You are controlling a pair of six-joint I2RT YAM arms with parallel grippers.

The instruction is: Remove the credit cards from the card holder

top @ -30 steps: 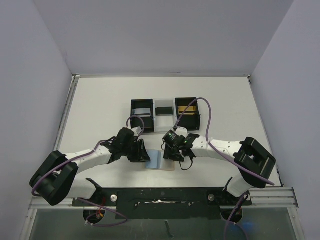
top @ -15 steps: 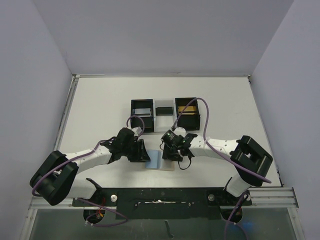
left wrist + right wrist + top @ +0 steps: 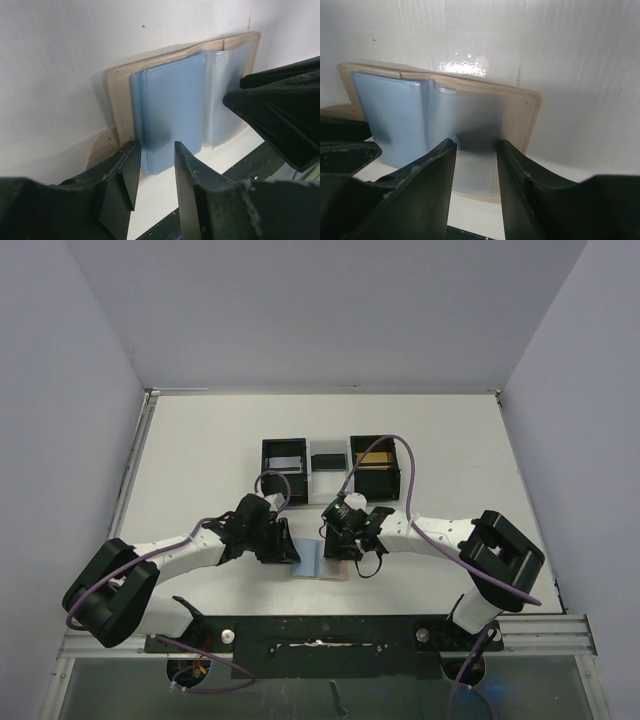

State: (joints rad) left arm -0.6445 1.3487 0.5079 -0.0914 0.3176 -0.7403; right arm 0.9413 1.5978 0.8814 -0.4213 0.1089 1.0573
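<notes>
The tan card holder (image 3: 338,568) lies open on the table between my two grippers. It also shows in the left wrist view (image 3: 119,95) and the right wrist view (image 3: 520,112). Light blue credit cards in sleeves (image 3: 172,105) fill its left half, seen too in the right wrist view (image 3: 390,115). Clear sleeves (image 3: 470,125) lie on the right half. My left gripper (image 3: 156,167) is partly closed, its fingertips astride the near end of the blue stack. My right gripper (image 3: 475,150) is open, its jaws on either side of a clear sleeve. Both grippers show in the top view, left (image 3: 284,546) and right (image 3: 338,546).
A black-and-white three-compartment tray (image 3: 330,480) stands behind the holder. Its left bay holds a grey card (image 3: 284,464) and its right bay a gold-tan item (image 3: 375,457). The right gripper's black body (image 3: 280,115) shows close at the right of the left wrist view.
The right arm has shifted slightly left, closer over the card holder. The left arm has barely moved.
</notes>
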